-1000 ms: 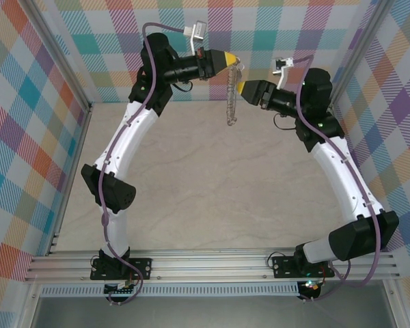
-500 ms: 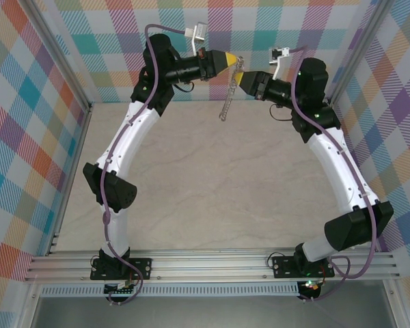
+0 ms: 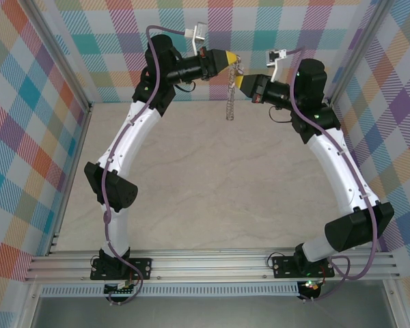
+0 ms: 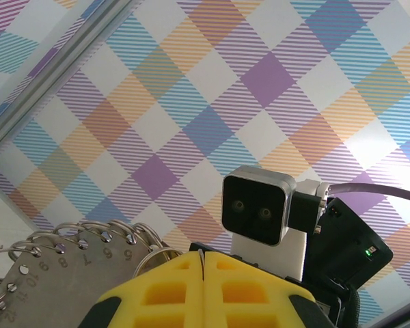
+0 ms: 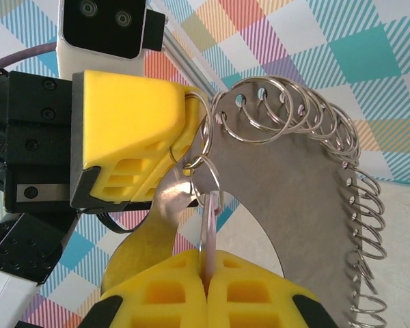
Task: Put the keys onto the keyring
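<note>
The keyring [image 3: 229, 96], a flat grey crescent plate edged with several silvery rings, hangs high above the table near the back wall. My left gripper [image 3: 230, 60] is shut on its top; in the right wrist view its yellow fingers [image 5: 130, 130] pinch a ring at the plate's upper left. The plate [image 5: 294, 184] spreads across that view. My right gripper [image 5: 206, 256] is shut on the pale pink key [image 5: 210, 225], seen edge-on, its upper end inside a small ring [image 5: 206, 179] of the keyring. In the left wrist view my gripper [image 4: 203, 254] clamps thin metal, with the numbered plate [image 4: 48, 273] to its left.
The two grippers almost touch tip to tip, the right one [image 3: 240, 80] just below and right of the left. Checked walls close in the table [image 3: 205, 184] at the back and both sides. The right wrist's camera [image 4: 256, 208] faces the left one closely.
My right gripper has moved up and left towards the left gripper and closed its jaws on the key. The hanging keyring swung a little. The left gripper stayed shut.
</note>
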`<state>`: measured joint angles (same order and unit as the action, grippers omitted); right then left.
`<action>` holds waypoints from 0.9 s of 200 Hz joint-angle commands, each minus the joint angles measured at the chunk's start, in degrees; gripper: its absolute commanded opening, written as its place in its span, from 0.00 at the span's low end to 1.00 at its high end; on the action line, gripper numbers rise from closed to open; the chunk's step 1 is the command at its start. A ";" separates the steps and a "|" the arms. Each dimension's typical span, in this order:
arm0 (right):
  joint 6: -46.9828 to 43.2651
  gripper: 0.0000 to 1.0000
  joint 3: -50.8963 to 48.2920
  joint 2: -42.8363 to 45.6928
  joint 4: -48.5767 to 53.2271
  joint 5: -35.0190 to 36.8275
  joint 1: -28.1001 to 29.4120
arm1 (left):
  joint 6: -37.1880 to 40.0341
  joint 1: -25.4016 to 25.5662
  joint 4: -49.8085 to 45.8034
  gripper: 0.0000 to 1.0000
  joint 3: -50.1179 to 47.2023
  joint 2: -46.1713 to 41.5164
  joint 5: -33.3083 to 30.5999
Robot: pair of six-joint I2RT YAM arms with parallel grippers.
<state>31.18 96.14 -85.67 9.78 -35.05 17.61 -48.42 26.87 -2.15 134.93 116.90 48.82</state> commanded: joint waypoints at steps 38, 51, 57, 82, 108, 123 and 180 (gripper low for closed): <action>-3.35 0.00 6.84 -1.52 5.07 -0.72 4.64 | -0.84 0.17 4.62 0.00 2.26 0.23 -2.32; -3.49 0.00 8.70 -2.78 5.39 -0.77 5.35 | -0.92 0.28 4.65 0.00 2.19 0.33 -2.22; -3.59 0.00 9.46 -3.41 5.83 -0.78 5.61 | -0.89 0.29 4.72 0.00 2.18 0.32 -2.17; -4.19 0.00 11.54 -5.10 8.70 -1.01 5.68 | -1.24 0.45 4.91 0.00 2.18 0.67 -2.45; -4.28 0.00 11.07 -4.85 9.46 -2.46 5.64 | -2.21 0.45 6.26 0.00 2.17 0.98 -3.48; -4.94 0.23 11.10 -4.40 10.43 -3.53 5.60 | -2.73 0.37 7.17 0.00 2.26 1.18 -3.96; -2.41 0.53 3.27 4.32 8.32 -5.79 -2.69 | -3.96 0.01 9.34 0.00 4.35 2.42 -2.39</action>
<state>26.28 103.26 -87.50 21.34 -38.06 20.38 -51.16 26.81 2.35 136.20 119.35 45.78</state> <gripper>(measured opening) 0.519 0.049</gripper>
